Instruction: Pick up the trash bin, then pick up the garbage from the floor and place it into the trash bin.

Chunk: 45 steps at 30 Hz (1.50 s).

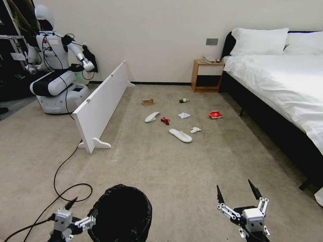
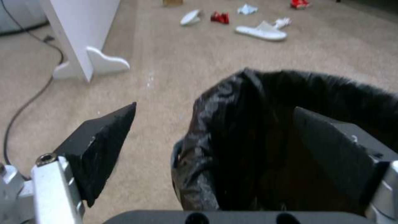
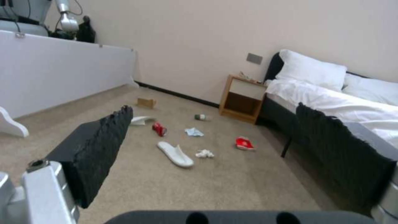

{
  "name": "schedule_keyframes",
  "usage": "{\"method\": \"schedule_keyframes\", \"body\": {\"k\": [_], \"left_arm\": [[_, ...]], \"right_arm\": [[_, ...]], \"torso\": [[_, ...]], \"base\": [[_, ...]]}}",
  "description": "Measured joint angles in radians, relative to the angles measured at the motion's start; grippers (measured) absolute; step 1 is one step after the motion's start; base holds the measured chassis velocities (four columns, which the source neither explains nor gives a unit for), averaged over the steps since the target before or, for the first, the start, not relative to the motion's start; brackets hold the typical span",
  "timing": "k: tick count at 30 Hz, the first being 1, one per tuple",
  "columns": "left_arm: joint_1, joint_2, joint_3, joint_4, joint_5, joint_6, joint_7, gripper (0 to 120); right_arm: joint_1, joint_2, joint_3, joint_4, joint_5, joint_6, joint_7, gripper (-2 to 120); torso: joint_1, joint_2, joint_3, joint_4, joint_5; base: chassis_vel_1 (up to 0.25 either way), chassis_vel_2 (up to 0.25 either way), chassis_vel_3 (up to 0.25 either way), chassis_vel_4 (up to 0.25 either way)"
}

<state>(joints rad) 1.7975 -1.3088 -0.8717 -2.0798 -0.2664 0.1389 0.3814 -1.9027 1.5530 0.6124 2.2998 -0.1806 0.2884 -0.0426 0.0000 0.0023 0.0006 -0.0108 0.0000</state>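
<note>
trash bin (image 1: 121, 215) cut off below, left gripper (image 1: 85, 215) straddling its rim

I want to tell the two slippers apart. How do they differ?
The nearer slipper lies flat, its full length showing, close to a crumpled tissue. The farther slipper looks shorter, one end raised, beside the red can. Both are white and lie on the carpet.

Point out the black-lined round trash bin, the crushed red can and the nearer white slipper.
black-lined round trash bin (image 1: 101, 209), head view, left rim.
crushed red can (image 1: 165, 120), head view, its middle.
nearer white slipper (image 1: 180, 135), head view, its sole.
</note>
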Motion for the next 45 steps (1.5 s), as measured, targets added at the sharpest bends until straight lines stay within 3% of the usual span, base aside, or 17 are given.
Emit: {"method": "schedule_keyframes", "body": {"k": [9,20,27,45], "left_arm": [[-0.045,0.016,0.036,0.033,0.024,0.055,-0.010,100],[-0.113,0.073,0.083,0.060,-0.036,0.155,-0.058,100],[-0.119,0.097,0.096,0.084,-0.073,0.207,-0.100,100],[-0.116,0.120,0.132,0.116,-0.111,0.244,-0.135,100]], "right_arm": [[-0.005,0.002,-0.003,-0.002,-0.008,0.003,0.001,100],[-0.009,0.005,-0.012,-0.008,-0.018,0.006,0.002,100],[-0.008,0.005,-0.016,-0.011,-0.020,0.006,0.002,100],[-0.011,0.006,-0.014,-0.010,-0.020,0.010,0.004,100]], "torso": [[0.000,0.000,0.000,0.0001,0.0000],[0.000,0.000,0.000,0.0000,0.0000],[0.000,0.000,0.000,0.0001,0.0000],[0.000,0.000,0.000,0.0001,0.0000]], "base": [[0.000,0.000,0.000,0.000],[0.000,0.000,0.000,0.000],[0.000,0.000,0.000,0.000],[0.000,0.000,0.000,0.000]]}}
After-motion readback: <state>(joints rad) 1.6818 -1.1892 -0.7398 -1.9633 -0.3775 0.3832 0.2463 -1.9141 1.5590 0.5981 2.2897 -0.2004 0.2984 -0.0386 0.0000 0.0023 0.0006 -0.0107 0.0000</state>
